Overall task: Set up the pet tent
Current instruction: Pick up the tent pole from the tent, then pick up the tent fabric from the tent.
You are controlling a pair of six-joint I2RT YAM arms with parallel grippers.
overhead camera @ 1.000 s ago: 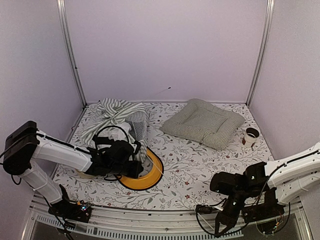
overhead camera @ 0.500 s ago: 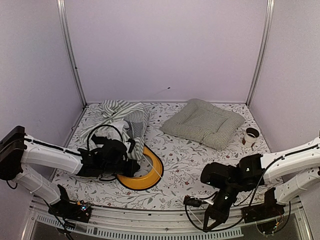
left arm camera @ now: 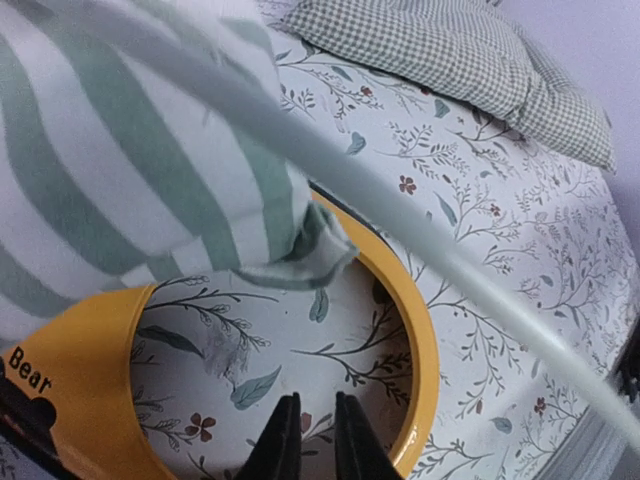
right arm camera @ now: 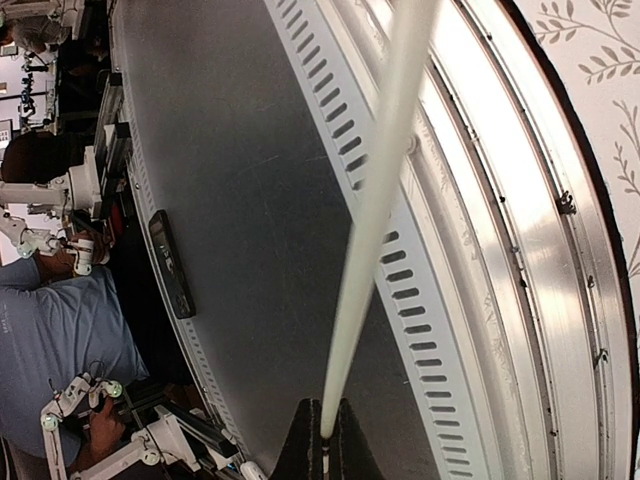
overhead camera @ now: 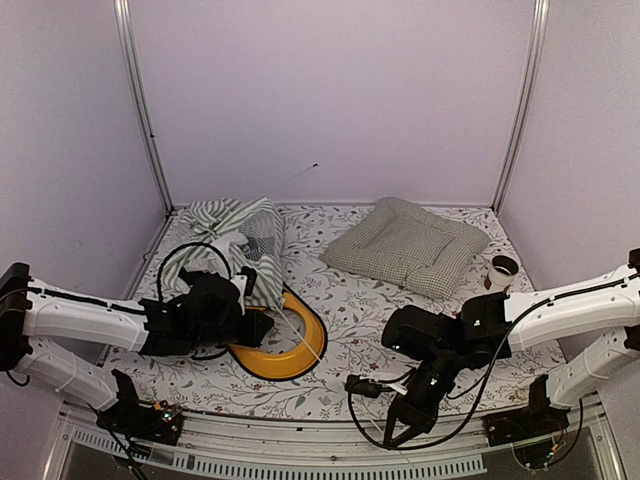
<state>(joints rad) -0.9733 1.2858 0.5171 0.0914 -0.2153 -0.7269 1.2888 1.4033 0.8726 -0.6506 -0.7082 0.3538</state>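
Note:
The pet tent (overhead camera: 232,228) lies crumpled at the back left, green-and-white striped fabric with a grey mesh patch (overhead camera: 262,236). In the left wrist view its fabric (left arm camera: 120,180) hangs over a yellow ring (left arm camera: 424,330), and a white pole (left arm camera: 450,262) crosses above. My left gripper (overhead camera: 258,328) hovers above the ring. Its jaws (left arm camera: 317,425) stand a narrow gap apart with nothing between them. My right gripper (overhead camera: 395,432) hangs past the table's near edge, shut (right arm camera: 325,432) on the end of the white pole (right arm camera: 375,215).
A green-checked cushion (overhead camera: 405,245) lies at the back right, with a white cup (overhead camera: 500,272) beside the right wall. The yellow ring (overhead camera: 300,355) lies on the floral cloth. A slotted metal rail (right arm camera: 470,250) runs along the near edge. A person (right arm camera: 60,330) sits beyond it.
My right gripper has moved left along the near edge with the pole in it. The left arm has drawn back, its jaws have parted slightly, and the tent fabric has shifted toward the back.

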